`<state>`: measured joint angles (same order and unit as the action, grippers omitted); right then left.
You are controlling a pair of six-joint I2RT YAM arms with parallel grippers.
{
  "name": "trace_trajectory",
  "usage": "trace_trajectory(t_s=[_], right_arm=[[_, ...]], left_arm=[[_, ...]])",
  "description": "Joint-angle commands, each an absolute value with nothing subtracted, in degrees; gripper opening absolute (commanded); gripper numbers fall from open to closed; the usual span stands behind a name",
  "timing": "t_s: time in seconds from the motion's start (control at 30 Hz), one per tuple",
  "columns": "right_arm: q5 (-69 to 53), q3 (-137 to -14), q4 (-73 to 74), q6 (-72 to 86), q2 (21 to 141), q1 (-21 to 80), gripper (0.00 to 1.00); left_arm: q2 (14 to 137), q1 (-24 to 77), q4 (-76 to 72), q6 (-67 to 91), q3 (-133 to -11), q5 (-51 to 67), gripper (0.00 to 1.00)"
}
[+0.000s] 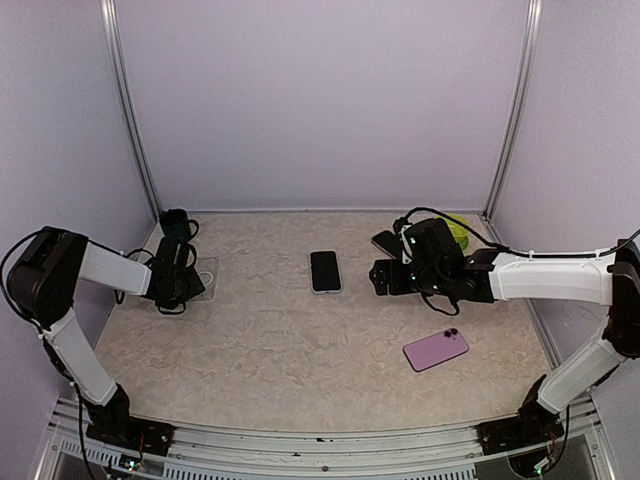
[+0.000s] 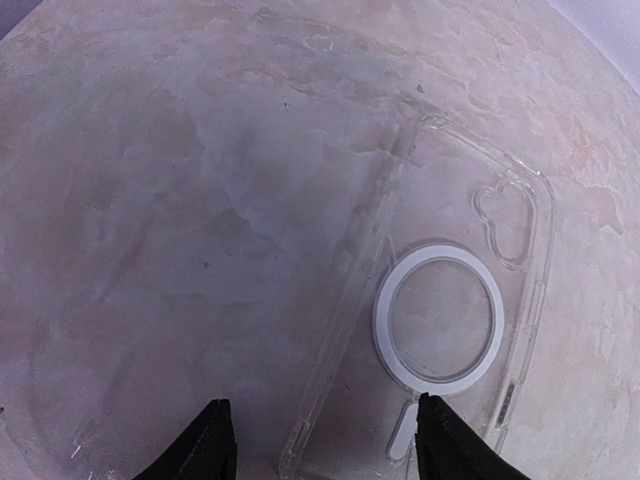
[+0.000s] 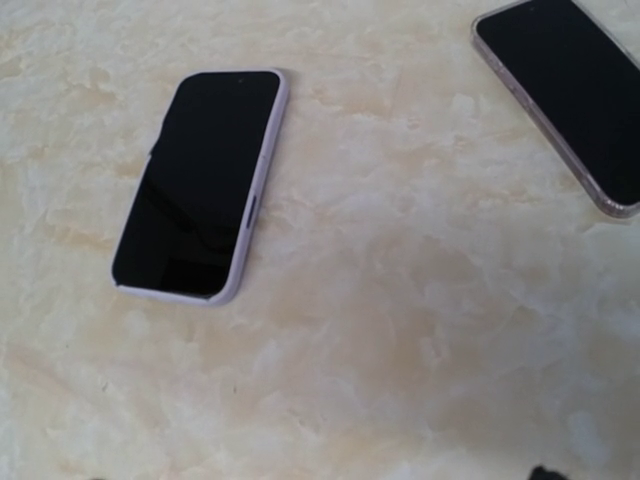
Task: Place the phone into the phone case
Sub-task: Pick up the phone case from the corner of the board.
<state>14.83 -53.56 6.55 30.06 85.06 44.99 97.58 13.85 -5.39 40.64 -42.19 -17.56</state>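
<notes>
Phone case, clear plastic, flat on marbled worktop, edge btwn half-open left jaws; right jaws wide, pale-lilac phone ahead.

The clear case runs off the picture's bottom edge between the left claw's fingertips. Ahead and right of the right claw, a second phone is cropped at the corner. Behind that claw, a green thing sits mostly hidden by the arm.

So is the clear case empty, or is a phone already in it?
Empty. The table shows straight through the clear case, with only its white ring visible inside; a phone lies apart, mid-table.
</notes>
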Motion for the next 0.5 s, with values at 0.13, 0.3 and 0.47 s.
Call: trace_trajectory(t_s=[0.13, 0.3, 0.47], right_arm=[[15.9, -52.4, 6.55, 30.31, 83.59, 45.59, 0.89], [16.47, -52.33, 6.55, 29.95, 82.6, 45.54, 0.88], [16.61, -52.78, 6.68, 29.68, 81.8, 45.53, 0.89]], left_arm=[[99.28, 14.84, -3.82, 39.34, -43.87, -19.47, 0.5], [99.66, 15.69, -3.02, 38.89, -44.42, -19.93, 0.4], [99.58, 16.97, -2.61, 38.76, -44.43, -20.71, 0.3]])
